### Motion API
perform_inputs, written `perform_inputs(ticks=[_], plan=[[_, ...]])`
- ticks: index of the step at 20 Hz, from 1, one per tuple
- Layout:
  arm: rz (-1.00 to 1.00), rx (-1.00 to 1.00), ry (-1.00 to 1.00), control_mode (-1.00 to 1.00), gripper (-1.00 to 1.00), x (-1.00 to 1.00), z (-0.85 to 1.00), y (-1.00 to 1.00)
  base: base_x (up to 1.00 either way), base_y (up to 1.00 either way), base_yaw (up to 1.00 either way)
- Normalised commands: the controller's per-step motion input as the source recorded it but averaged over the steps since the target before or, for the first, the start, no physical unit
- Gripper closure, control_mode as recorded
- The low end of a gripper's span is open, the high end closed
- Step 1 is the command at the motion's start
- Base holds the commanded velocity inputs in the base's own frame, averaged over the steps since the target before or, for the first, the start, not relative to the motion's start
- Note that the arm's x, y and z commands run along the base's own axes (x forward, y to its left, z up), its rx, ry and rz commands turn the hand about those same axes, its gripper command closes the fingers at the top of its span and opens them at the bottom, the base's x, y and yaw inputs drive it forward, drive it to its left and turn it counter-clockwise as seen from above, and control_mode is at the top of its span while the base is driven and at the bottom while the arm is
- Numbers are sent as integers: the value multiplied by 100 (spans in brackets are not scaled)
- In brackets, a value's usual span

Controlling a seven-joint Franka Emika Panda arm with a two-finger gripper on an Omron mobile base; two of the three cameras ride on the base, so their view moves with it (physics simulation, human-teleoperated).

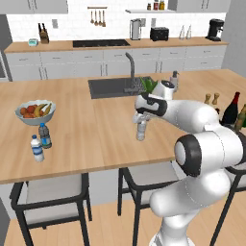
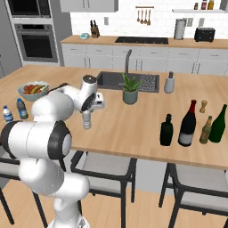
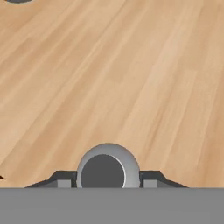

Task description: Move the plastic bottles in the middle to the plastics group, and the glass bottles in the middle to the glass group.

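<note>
A small clear plastic bottle [image 1: 141,131] [image 2: 87,121] stands upright at the counter's near middle, and my gripper [image 1: 141,121] [image 2: 88,110] comes down over it and is shut on its upper part. In the hand view the bottle's top [image 3: 108,168] sits between the two fingers. I cannot tell whether its base touches the wood. The plastics group, a white-labelled bottle [image 1: 37,149] [image 2: 7,114] and a blue-labelled one [image 1: 45,136] [image 2: 21,108], stands far left. To the right are the wine bottle [image 2: 187,124], the squat black bottle [image 2: 166,130] and the olive-green bottle [image 2: 218,124].
A fruit bowl [image 1: 35,112] sits behind the plastics group. The sink [image 1: 115,86] with its tap, a potted plant [image 2: 130,91] and a soap dispenser [image 2: 169,83] lie behind the middle. Wooden shakers [image 1: 212,99] stand near the glass bottles. Stools [image 1: 53,197] line the near edge.
</note>
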Motion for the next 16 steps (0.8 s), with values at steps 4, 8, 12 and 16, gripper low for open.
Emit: perform_inputs(ticks=[4, 8, 12, 16], plan=[[50, -3, 0, -100, 100, 0, 8, 100, 0, 0, 0], [49, -2, 0, -100, 100, 0, 5, 100, 0, 0, 0], [52, 0, -1, -100, 100, 0, 2, 100, 0, 0, 0], [54, 0, -4, -100, 100, 0, 6, 100, 0, 0, 0]])
